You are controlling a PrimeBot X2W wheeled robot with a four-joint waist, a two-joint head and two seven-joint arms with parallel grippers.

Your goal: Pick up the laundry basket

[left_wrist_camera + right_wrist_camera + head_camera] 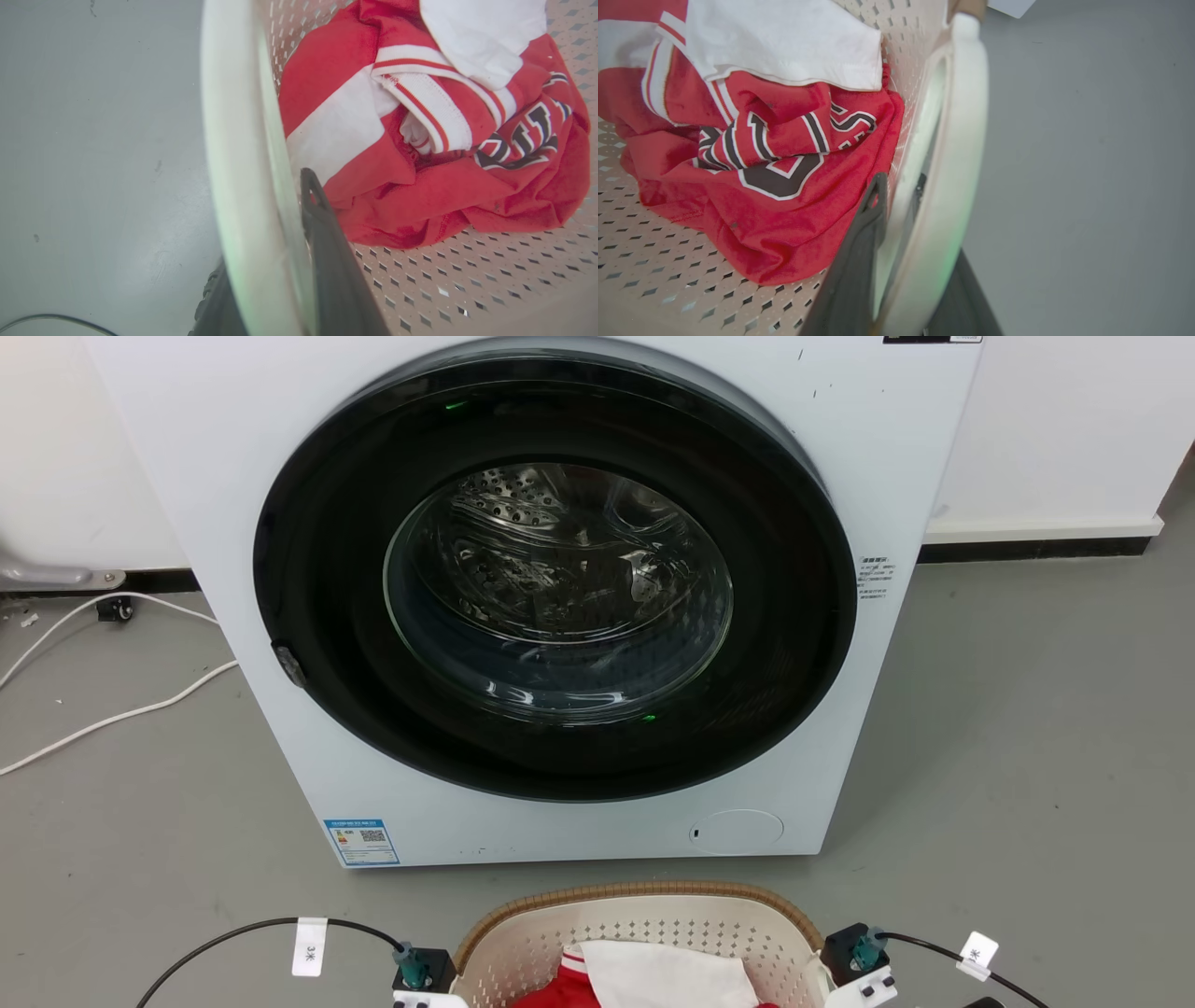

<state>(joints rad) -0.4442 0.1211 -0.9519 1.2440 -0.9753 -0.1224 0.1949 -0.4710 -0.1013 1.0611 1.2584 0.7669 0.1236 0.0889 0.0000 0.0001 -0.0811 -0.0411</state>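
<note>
Hands (275, 200) (899, 186) grip laundry basket (644, 907) handles (233, 140) (clothes (420, 196) inside).

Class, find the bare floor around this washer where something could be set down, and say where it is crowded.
Widest free patch: grey floor right of the washer, up to the wall skirting. A narrow bare strip lies between washer and laundry basket. Crowded: white cables on the left floor; clothes lie in the basket.
</note>
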